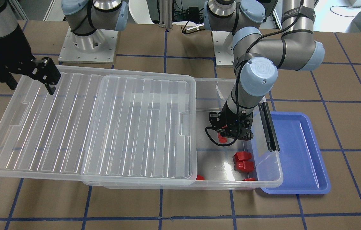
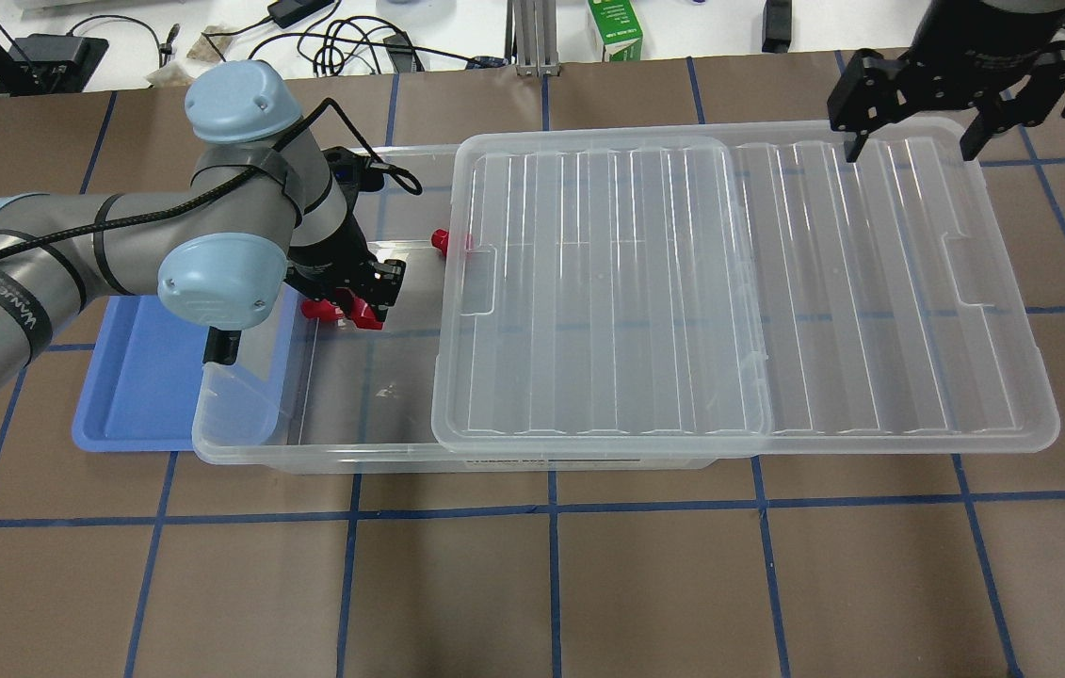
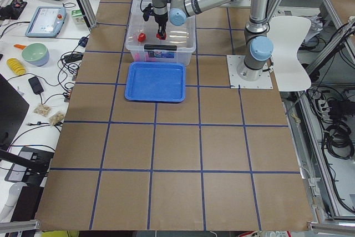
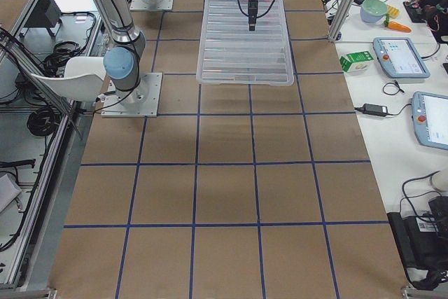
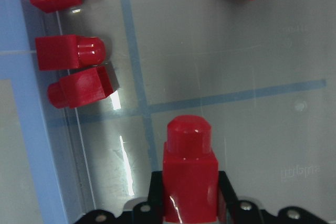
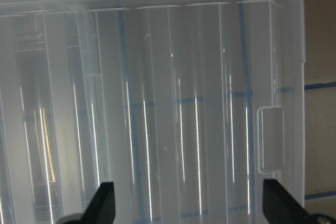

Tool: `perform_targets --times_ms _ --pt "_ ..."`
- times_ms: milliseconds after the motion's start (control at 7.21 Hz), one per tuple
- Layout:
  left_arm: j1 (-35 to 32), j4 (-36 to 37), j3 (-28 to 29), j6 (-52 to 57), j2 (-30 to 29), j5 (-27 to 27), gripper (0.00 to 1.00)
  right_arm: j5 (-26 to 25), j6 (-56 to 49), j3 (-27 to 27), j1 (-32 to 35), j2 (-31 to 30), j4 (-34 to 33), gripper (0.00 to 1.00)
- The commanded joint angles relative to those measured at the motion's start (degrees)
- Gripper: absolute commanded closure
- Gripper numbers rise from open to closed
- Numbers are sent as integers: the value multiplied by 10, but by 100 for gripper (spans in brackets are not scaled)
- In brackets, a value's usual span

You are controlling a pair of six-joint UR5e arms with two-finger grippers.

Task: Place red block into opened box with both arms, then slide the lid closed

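The clear box (image 1: 265, 182) lies across the table, and its ribbed lid (image 1: 87, 127) is slid toward my right, so the left end stands open. My left gripper (image 1: 229, 135) is down inside that open end, shut on a red block (image 5: 190, 177) well above the floor. In the overhead view the left gripper (image 2: 358, 303) holds the red block (image 2: 361, 314) near the box's left end. Several other red blocks (image 1: 243, 160) lie on the box floor. My right gripper (image 2: 911, 141) hangs open above the lid's (image 2: 730, 282) far right corner, gripping nothing.
A shallow blue tray (image 1: 295, 153) sits against the box's open end, beside the black bar latch (image 1: 269, 131). One more red block (image 2: 441, 240) lies by the far wall at the lid's edge. A green carton (image 2: 615, 30) and cables lie beyond the table's far edge.
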Motion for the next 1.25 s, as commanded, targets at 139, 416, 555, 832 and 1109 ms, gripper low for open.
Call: perform_targets --times_ms 139,416,555,832,1109 --pt "29 3 -4 -10 -36 -5 100 0 -184 -1 -103 -11 6 0" --pt "30 10 -4 -10 -56 -4 100 -3 -279 6 -168 -18 15 1" --pt "29 11 -6 -9 -65 -4 100 -2 -309 6 -198 -19 18 1" --pt "30 21 -6 -10 -80 -2 96 5 -381 14 -242 -14 24 2" --pt "30 20 -12 -11 -85 -1 27 7 -379 81 -251 -14 -32 2"
